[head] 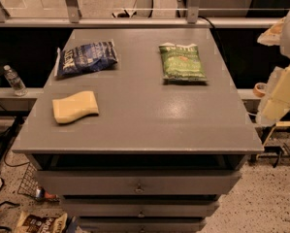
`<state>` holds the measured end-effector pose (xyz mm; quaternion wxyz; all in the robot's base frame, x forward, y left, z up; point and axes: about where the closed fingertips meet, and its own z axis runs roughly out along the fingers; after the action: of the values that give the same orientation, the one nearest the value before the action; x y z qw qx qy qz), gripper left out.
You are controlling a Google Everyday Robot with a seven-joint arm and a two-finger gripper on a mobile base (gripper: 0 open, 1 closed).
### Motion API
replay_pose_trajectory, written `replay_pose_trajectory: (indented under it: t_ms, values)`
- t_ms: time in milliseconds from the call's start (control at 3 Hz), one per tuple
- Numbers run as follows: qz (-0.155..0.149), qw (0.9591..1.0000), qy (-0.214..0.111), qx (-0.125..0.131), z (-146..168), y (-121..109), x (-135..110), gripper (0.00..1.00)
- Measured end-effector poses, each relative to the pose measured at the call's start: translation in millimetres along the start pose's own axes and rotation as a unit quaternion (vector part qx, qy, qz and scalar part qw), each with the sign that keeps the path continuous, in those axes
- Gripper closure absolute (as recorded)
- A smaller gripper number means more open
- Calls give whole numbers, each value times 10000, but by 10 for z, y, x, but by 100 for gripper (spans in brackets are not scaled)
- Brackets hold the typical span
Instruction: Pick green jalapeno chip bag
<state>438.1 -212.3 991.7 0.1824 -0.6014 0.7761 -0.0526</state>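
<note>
The green jalapeno chip bag [182, 62] lies flat on the grey cabinet top [144, 120], at the back right, with its pale band toward the far edge. My gripper [274, 103] hangs at the right edge of the view, beyond the cabinet's right side, to the right of the bag and nearer to the camera. It holds nothing that I can see.
A dark blue chip bag [85, 58] lies at the back left and a pale yellow sponge-like block [75, 107] at the front left. The cabinet has drawers [138, 182] below. A water bottle [13, 80] stands on a shelf at left. A rail [135, 22] runs behind.
</note>
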Motion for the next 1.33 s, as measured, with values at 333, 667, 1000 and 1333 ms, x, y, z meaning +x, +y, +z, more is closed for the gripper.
replay_pose_trajectory:
  t_ms: [333, 667, 1000, 1333]
  values:
    - [0, 10000, 0, 1, -1, 0, 0, 0]
    - [24, 9995, -303, 41, 56, -191, -49, 0]
    - [394, 9937, -1039, 159, 208, -691, -106, 0]
    - [1269, 9712, -2010, 142, 814, -1387, -234, 0]
